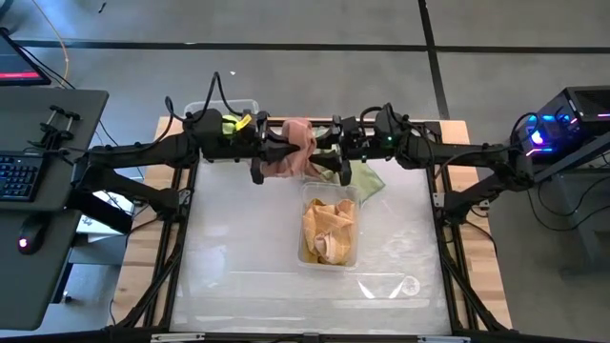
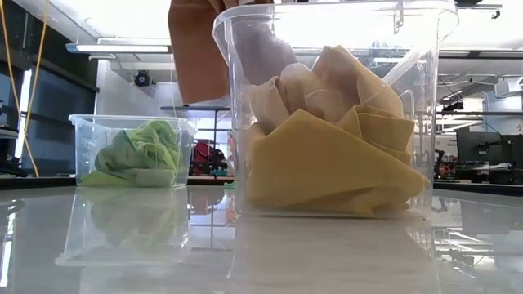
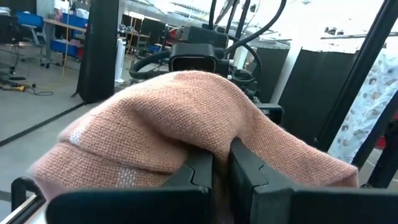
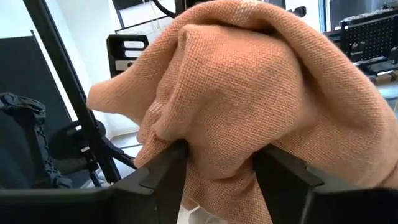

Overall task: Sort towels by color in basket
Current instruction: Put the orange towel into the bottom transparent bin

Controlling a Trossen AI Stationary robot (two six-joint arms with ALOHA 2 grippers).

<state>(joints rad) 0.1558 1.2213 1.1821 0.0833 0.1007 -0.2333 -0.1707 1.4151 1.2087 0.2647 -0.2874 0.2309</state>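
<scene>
Seen from above, the two dark arms meet over the far edge of the table, and the salmon pink woven towel [image 1: 296, 145] hangs bunched between the left gripper [image 1: 276, 151] and the right gripper [image 1: 322, 150], just behind the clear plastic tub [image 1: 330, 229] that stands mid-table with mustard yellow towels [image 1: 327, 232] crumpled inside it. This view also shows a pale sage green towel [image 1: 367, 180] lying on the table just beside that tub's far right corner, and a second clear plastic bin [image 1: 221, 110] well to the tub's far left. The table-level view fills in what the overhead one hides: that second bin [image 2: 131, 153] holds lime green towels [image 2: 137, 153] in a loose heap, the yellow towels [image 2: 327, 163] fill the lower half of the tub [image 2: 425, 106], and the pink towel [image 2: 200, 53] hangs above and behind the tub's rim, clear of the table. The left wrist view shows the pink towel [image 3: 180, 124] draped over the left fingers [image 3: 199, 177], which are pinched nearly together on a fold of it. In the right wrist view, the pink towel [image 4: 249, 93] billows over the right fingers [image 4: 165, 171], which stand wider apart with a thick wad of cloth between them. Its weave is coarse and plain, with a few paler threads.
</scene>
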